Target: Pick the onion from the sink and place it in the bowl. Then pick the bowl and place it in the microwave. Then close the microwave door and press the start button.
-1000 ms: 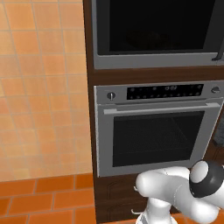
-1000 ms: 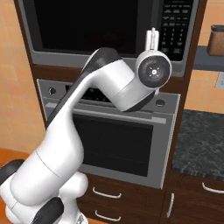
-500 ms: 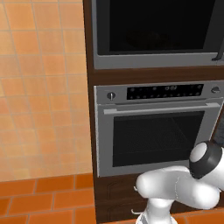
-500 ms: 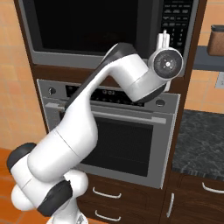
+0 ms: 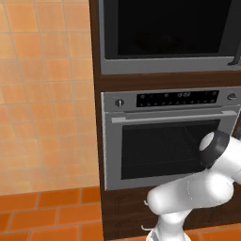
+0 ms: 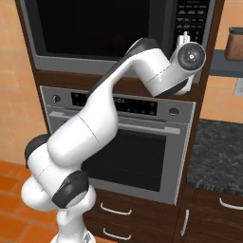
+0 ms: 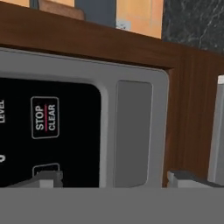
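Since a second ago your arm has swung rightward across the cabinet front, carrying the hand from beside the microwave's keypad to its right edge, while the base cameras hold the same framing. Your microwave (image 6: pixel 118 35) sits built into the dark wood column, its door (image 5: pixel 169 28) shut flush, black glass in a grey frame, with the dark vertical handle (image 5: pixel 234 33) at the right edge in the left base view. Note the control panel (image 6: pixel 192 19) to the right of the glass; in the hand view you are looking at it from close up, rolled sideways, with a STOP/CLEAR button (image 7: pixel 44 117) on the black face and a plain grey raised strip (image 7: pixel 133 131) just beside it. Your gripper (image 7: pixel 113 179) points at that grey rim area, fingers spread wide and holding nothing; one tip (image 7: pixel 43 178) lies over the black panel, the other over the wood trim. Whether either tip touches the panel, you cannot tell. In the right base view the hand's round end (image 6: pixel 190 57) hangs just in front of the panel's lower right corner. Below the microwave you have the steel oven (image 5: pixel 164 136) with knobs and a display strip, drawers (image 6: pixel 118 213) under it, a dark stone counter (image 6: pixel 216 156) to the right, and orange tile wall (image 5: pixel 47 94) to the left.
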